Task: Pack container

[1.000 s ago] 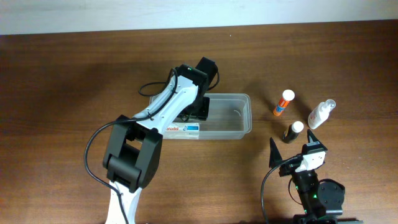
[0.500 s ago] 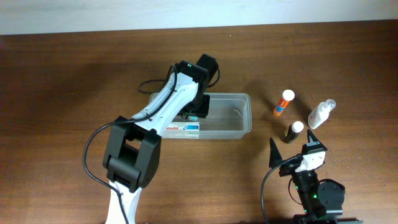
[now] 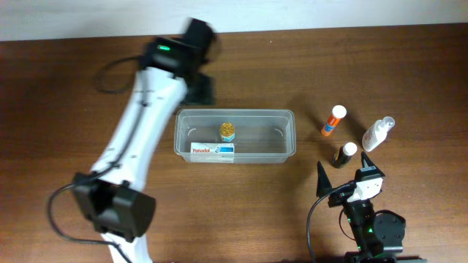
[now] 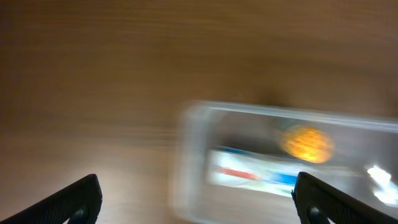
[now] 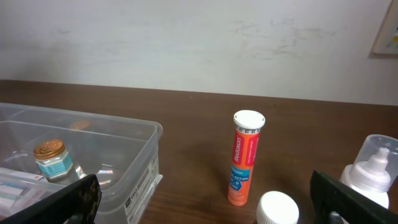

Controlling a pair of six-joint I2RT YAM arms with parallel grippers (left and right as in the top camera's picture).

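The clear container stands mid-table and holds a small gold-capped jar and a white medicine box. The container, jar and box show blurred in the left wrist view, and the container and jar show in the right wrist view. My left gripper is open and empty, above the table behind the container's back left corner. My right gripper is open and empty near the front edge. An orange tube, a white spray bottle and a dark white-capped bottle stand right of the container.
A black cable runs along the left arm. In the right wrist view the orange tube, the white cap and the spray bottle stand close ahead. A white wall borders the table's far edge.
My left gripper has let go of the gold-capped jar inside the container, risen out and swung back and to the left. The right arm has not moved.
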